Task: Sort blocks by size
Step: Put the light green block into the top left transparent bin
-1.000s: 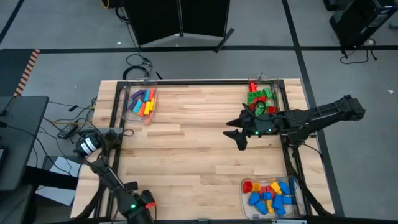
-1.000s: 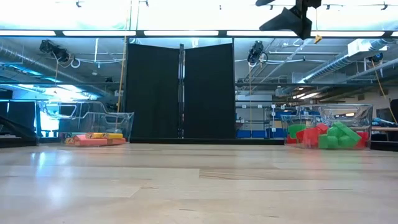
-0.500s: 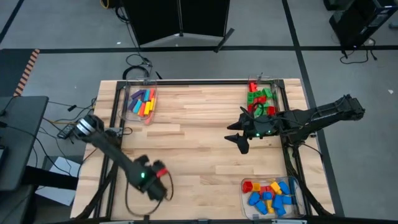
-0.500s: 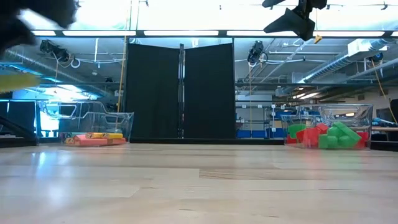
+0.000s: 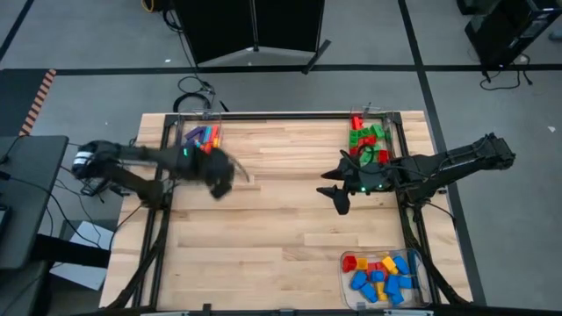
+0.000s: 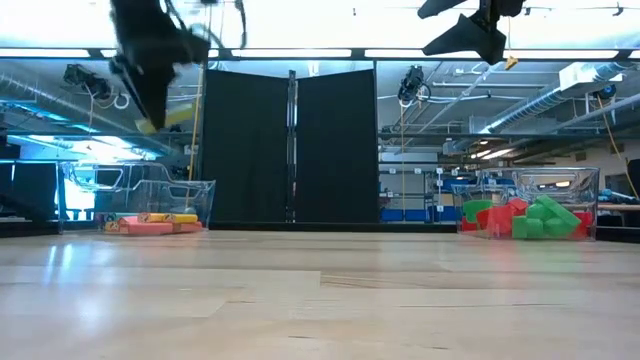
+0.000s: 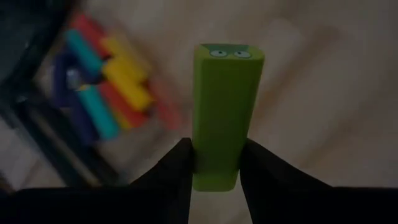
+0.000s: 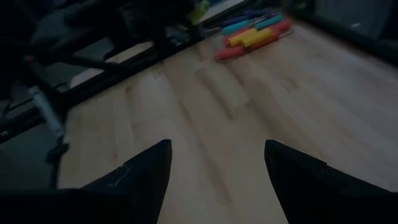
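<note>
A long green block [image 7: 224, 112] hangs in the air with my left gripper [image 7: 214, 146] shut on it. That gripper [image 5: 221, 178] is above the table's far left part, beside the clear bin [image 5: 200, 145] of long coloured blocks. In the low view the green block [image 6: 172, 117] juts out below the gripper [image 6: 150, 95], high above the table. My right gripper [image 5: 332, 195] hovers open near the table's right side with nothing between its fingers [image 8: 143, 168]. It shows at the top of the low view [image 6: 462, 32]. My left gripper pinches the green block's two long sides near one end [image 7: 214, 171] between its two fingers. The fingers slant down from above. The block runs on past the fingertips and is lifted clear of the table.
A clear bin [image 5: 369, 140] of red and green blocks stands at the far right. Another bin [image 5: 382, 274] of blue, red and yellow blocks stands at the near right. A black frame [image 5: 263, 114] runs along the table's edges. Bare wood [image 5: 281, 219] lies between the arms.
My left gripper has swung from the table's near left corner toward the far edge and the bin of long blocks. It has risen and rolled on the way, and it has stayed shut on the green block.
</note>
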You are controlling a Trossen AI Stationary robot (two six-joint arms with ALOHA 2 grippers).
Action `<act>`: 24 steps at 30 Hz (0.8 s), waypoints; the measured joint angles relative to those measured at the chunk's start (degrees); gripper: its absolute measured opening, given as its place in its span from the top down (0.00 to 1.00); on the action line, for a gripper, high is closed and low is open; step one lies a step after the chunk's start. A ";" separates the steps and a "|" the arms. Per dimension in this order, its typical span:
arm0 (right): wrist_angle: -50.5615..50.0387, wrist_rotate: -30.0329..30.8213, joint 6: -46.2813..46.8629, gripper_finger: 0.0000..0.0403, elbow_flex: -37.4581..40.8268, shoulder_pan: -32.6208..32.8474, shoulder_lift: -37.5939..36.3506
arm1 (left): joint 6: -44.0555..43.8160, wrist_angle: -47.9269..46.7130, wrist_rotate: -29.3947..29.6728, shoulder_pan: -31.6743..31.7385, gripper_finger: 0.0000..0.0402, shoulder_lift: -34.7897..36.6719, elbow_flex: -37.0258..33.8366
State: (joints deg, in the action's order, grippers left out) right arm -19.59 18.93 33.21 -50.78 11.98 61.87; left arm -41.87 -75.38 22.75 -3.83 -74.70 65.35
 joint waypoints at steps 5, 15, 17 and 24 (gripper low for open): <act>0.07 7.06 0.00 0.34 0.00 -0.43 0.00 | 12.81 8.31 -4.12 22.62 0.71 3.21 -5.27; 0.11 10.17 0.02 0.34 0.00 -5.45 0.00 | 23.43 22.54 -16.41 55.08 0.71 -0.13 -12.01; 0.17 10.17 0.02 0.34 0.00 -6.94 0.00 | 25.64 22.62 -17.81 58.12 0.71 -1.82 -12.01; 0.19 10.17 0.02 0.34 0.00 -11.18 0.00 | 30.11 27.21 -23.91 61.24 0.68 -7.68 -12.01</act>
State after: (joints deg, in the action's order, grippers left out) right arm -19.40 29.10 33.23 -50.78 0.80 61.87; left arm -11.76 -48.17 -1.16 57.41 -82.38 53.34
